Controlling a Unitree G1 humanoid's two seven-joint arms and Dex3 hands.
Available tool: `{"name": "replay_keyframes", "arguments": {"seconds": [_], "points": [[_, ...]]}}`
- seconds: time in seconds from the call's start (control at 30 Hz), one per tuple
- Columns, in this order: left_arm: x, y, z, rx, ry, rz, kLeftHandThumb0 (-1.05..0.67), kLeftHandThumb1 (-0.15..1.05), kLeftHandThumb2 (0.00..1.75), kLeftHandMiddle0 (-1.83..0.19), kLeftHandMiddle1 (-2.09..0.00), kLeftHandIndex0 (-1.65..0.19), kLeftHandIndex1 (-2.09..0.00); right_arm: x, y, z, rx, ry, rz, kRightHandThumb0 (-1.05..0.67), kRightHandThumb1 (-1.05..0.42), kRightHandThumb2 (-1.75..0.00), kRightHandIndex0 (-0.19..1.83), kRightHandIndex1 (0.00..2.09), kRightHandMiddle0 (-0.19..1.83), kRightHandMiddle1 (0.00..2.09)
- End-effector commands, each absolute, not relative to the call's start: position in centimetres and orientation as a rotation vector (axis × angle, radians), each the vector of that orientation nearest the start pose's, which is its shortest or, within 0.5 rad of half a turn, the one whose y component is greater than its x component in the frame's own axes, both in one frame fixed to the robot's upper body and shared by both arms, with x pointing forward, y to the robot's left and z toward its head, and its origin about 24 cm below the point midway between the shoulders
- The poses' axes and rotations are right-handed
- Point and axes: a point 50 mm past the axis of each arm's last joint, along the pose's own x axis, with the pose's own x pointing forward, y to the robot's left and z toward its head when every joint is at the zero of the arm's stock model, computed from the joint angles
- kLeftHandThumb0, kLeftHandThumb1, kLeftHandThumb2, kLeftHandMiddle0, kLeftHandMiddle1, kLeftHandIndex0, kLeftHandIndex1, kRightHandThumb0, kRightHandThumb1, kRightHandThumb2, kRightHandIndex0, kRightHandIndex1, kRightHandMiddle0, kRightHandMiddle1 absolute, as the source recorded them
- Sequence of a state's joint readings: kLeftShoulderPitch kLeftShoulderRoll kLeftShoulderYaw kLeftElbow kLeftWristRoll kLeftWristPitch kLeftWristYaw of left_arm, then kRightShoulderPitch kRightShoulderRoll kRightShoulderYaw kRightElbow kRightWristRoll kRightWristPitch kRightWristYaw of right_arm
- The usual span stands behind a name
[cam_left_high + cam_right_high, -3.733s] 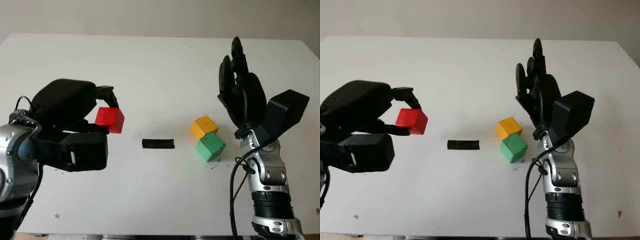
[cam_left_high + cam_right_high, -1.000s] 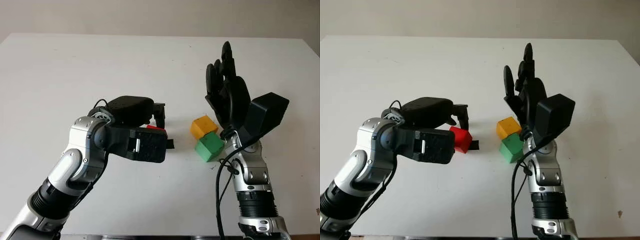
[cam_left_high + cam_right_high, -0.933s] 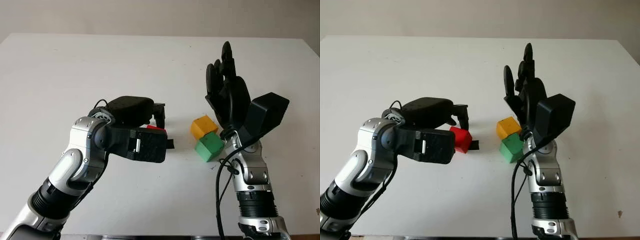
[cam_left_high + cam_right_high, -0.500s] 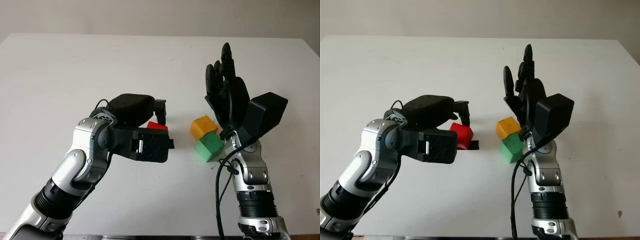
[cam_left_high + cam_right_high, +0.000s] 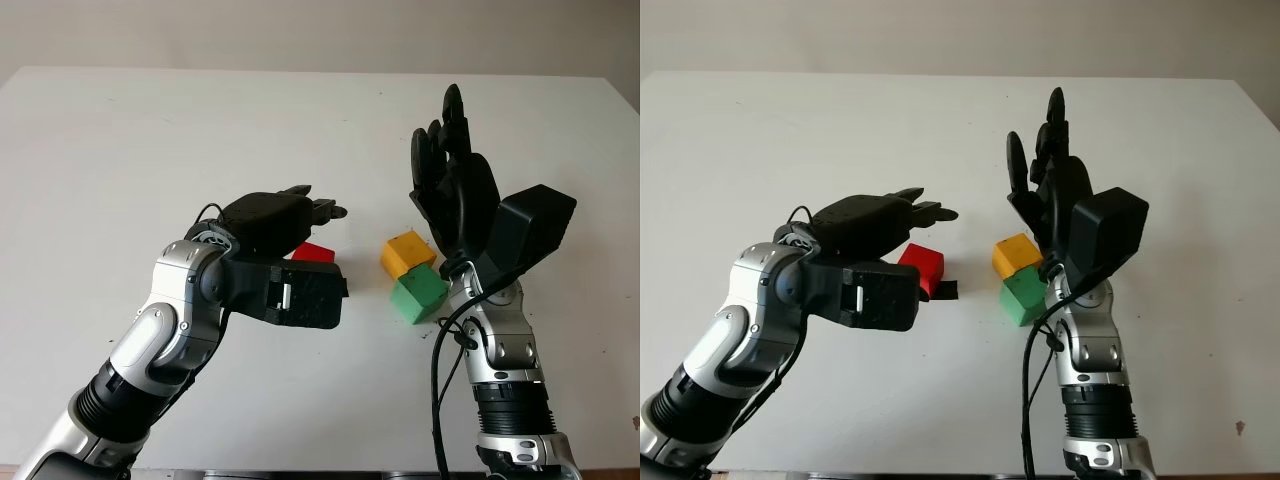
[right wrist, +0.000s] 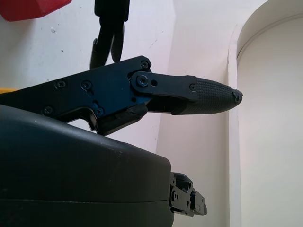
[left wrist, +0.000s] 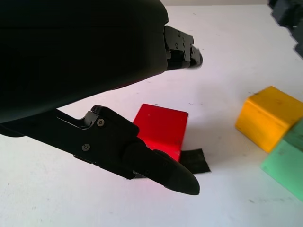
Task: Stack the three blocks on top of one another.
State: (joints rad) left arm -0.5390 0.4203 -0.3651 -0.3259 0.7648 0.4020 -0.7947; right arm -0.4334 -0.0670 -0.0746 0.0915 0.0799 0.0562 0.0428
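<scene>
The red block (image 5: 313,254) sits on the white table (image 5: 200,130), over one end of a black tape mark (image 7: 195,161). My left hand (image 5: 300,230) hovers just above it, open, with its fingers (image 5: 930,212) stretched out over the block and not touching it. To the right, the yellow block (image 5: 407,251) and the green block (image 5: 419,293) sit side by side on the table, touching. My right hand (image 5: 455,170) is raised upright just right of those two, open and holding nothing.
The table's far edge (image 5: 320,70) runs along the top of the head views. A black cable (image 5: 445,360) hangs along my right forearm. Small dark specks lie near the green block.
My left hand carried the red block from the left to the tape mark, set it down, and its fingers have now uncurled and lifted off it. The right hand barely moved.
</scene>
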Motion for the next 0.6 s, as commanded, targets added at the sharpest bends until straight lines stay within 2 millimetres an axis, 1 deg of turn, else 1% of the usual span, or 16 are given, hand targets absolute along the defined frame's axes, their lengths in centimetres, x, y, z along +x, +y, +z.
{"name": "replay_keyframes", "arguments": {"seconds": [0.0, 0.1, 0.17, 0.27, 0.37, 0.4, 0.43, 0.47, 0.5, 0.53, 0.57], "points": [[28.8, 10.5, 18.7, 1.274, -0.111, -0.614, -0.76, 0.87, 0.04, 0.19, 0.00, 0.15, -0.03, 32.6, -14.6, 14.0, 0.022, -0.293, 0.086, -0.74, -1.05, -0.51, -0.19, 0.00, -0.19, 0.00], [28.3, 11.2, 19.4, 1.256, -0.097, -0.632, -0.83, 0.85, 0.04, 0.19, 0.00, 0.18, -0.02, 32.5, -14.6, 14.0, 0.023, -0.291, 0.083, -0.74, -1.05, -0.51, -0.19, 0.00, -0.19, 0.00], [27.9, 11.8, 19.8, 1.208, -0.107, -0.642, -0.85, 0.86, 0.05, 0.19, 0.00, 0.19, -0.01, 32.5, -14.7, 14.0, 0.029, -0.293, 0.084, -0.74, -1.05, -0.51, -0.19, 0.00, -0.19, 0.00], [27.4, 13.1, 20.6, 1.080, -0.125, -0.651, -0.86, 0.89, 0.07, 0.19, 0.00, 0.19, 0.00, 32.5, -15.0, 14.2, 0.026, -0.300, 0.081, -0.74, -1.05, -0.50, -0.19, 0.00, -0.19, 0.00], [27.2, 14.8, 21.2, 0.888, -0.160, -0.616, -0.90, 0.99, 0.09, 0.19, 0.00, 0.19, 0.00, 32.5, -15.4, 14.4, 0.012, -0.308, 0.072, -0.73, -1.05, -0.50, -0.19, 0.00, -0.19, 0.00], [27.1, 15.4, 21.3, 0.822, -0.189, -0.590, -0.92, 1.02, 0.12, 0.19, 0.00, 0.19, 0.00, 32.5, -15.6, 14.5, 0.008, -0.307, 0.069, -0.74, -1.05, -0.50, -0.19, 0.00, -0.19, 0.00], [27.0, 15.7, 21.3, 0.781, -0.209, -0.572, -0.91, 1.04, 0.18, 0.19, 0.00, 0.19, 0.00, 32.5, -15.7, 14.5, 0.006, -0.307, 0.067, -0.74, -1.05, -0.50, -0.19, 0.00, -0.19, 0.00], [27.0, 16.3, 21.2, 0.715, -0.242, -0.532, -0.91, 1.04, 0.21, 0.19, 0.00, 0.19, 0.00, 32.5, -15.9, 14.7, 0.002, -0.307, 0.069, -0.74, -1.05, -0.50, -0.19, 0.00, -0.19, 0.00], [27.1, 16.9, 21.0, 0.660, -0.268, -0.480, -0.90, 1.04, 0.27, 0.19, 0.00, 0.19, 0.00, 32.5, -16.2, 14.8, -0.010, -0.306, 0.073, -0.74, -1.05, -0.50, -0.19, 0.00, -0.19, 0.00], [27.2, 17.5, 20.8, 0.616, -0.281, -0.417, -0.90, 1.05, 0.39, 0.19, 0.00, 0.19, 0.00, 32.5, -16.4, 15.0, -0.030, -0.305, 0.078, -0.75, -1.05, -0.50, -0.19, 0.00, -0.19, 0.00], [27.3, 18.0, 20.5, 0.591, -0.292, -0.357, -0.91, 1.05, 0.47, 0.19, 0.00, 0.19, 0.00, 32.5, -16.7, 15.2, -0.053, -0.305, 0.084, -0.75, -1.05, -0.50, -0.19, 0.00, -0.19, 0.00]]}}
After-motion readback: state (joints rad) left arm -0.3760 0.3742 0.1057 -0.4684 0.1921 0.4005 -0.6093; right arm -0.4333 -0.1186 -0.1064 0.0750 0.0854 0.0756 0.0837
